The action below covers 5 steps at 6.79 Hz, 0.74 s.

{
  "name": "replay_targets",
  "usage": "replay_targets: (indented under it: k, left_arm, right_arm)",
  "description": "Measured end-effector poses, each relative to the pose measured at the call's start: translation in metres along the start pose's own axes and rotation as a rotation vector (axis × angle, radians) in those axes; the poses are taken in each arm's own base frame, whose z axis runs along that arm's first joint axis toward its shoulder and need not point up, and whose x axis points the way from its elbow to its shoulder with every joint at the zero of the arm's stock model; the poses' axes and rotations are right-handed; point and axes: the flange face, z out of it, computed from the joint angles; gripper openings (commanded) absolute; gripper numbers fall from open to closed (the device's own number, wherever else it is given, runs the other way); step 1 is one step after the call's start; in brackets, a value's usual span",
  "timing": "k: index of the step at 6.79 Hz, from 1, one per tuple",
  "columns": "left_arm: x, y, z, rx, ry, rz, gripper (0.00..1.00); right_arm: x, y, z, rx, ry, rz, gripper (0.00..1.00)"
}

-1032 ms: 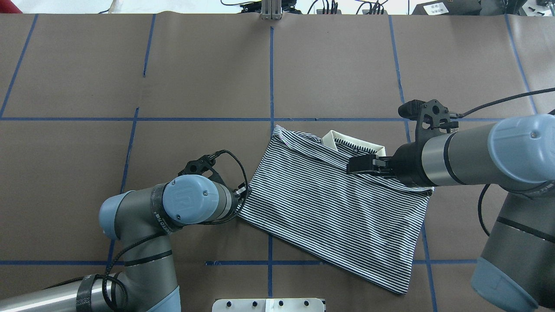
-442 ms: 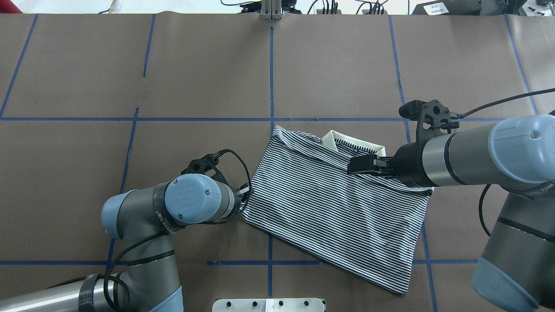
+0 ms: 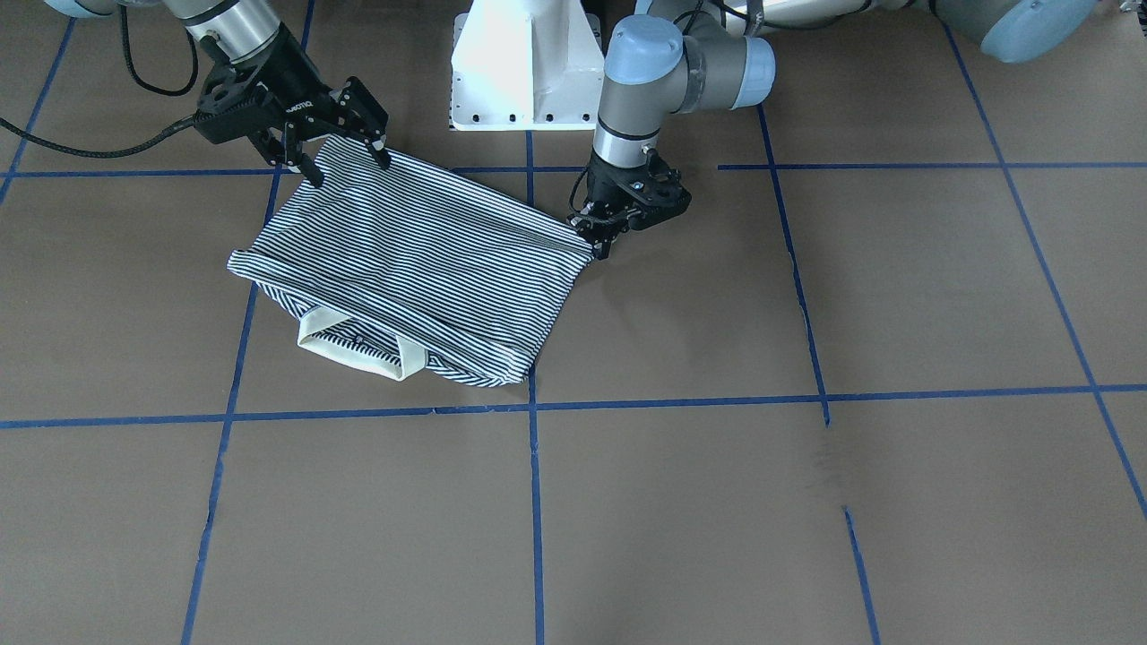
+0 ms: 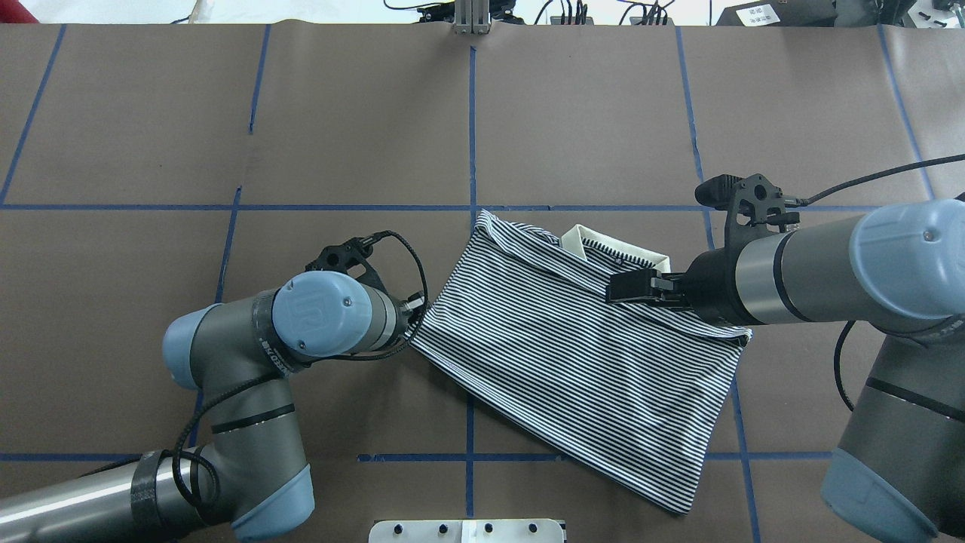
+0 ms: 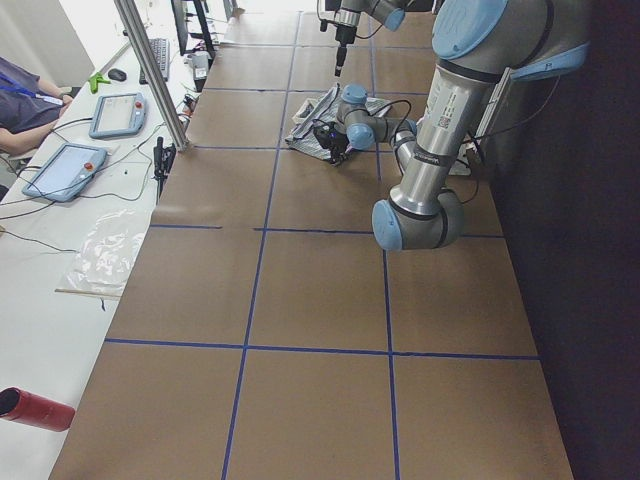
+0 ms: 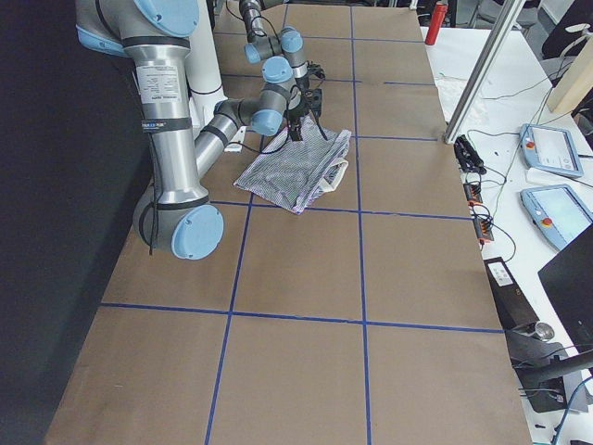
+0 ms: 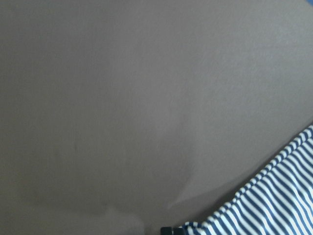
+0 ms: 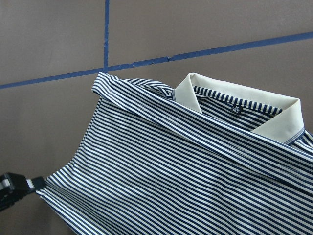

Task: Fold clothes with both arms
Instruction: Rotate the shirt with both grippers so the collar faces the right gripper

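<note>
The clothes are one folded navy-and-white striped polo shirt (image 4: 573,354) (image 3: 421,260) lying flat on the brown table. Its cream collar (image 4: 614,253) (image 3: 358,354) pokes out at the far edge. My left gripper (image 3: 596,244) is shut on the shirt's left corner, and the overhead view mostly hides it under the wrist (image 4: 332,324). The left wrist view shows only striped cloth (image 7: 274,205) at the lower right. My right gripper (image 3: 348,168) (image 4: 612,290) hangs open well above the shirt's right end, its fingers spread apart. In the right wrist view the collar (image 8: 274,115) fills the upper right.
The white pedestal base (image 3: 524,63) (image 4: 467,530) stands at the robot's side of the table. Blue tape lines (image 4: 471,113) divide the brown cover. Beside the table's far side are a metal post (image 5: 150,70), tablets (image 5: 118,112) and a red cylinder (image 5: 35,410).
My left arm has moved away from the robot's base, dragging the shirt's left corner with it. The shirt's near edge has shifted left. The right arm has stayed still.
</note>
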Motion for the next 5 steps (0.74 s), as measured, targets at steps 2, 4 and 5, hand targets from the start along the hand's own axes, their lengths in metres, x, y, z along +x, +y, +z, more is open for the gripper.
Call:
replay_targets:
  k: [2, 4, 5]
  left_arm:
    - [-0.001, -0.057, 0.015, 0.065, -0.004, 0.016, 0.0]
    - [0.014, -0.118, 0.035, 0.128, 0.017, 0.036, 0.0]
    - [0.027, -0.155, 0.043, 0.165, 0.035, 0.053, 0.0]
  right_arm:
    - [0.0, 0.0, 0.001, 0.001, 0.0, 0.0, 1.0]
    - [-0.001, -0.001, 0.001, 0.001, -0.001, 0.0, 1.0]
    - [-0.002, -0.001, 0.001, 0.0, -0.004, -0.001, 1.0]
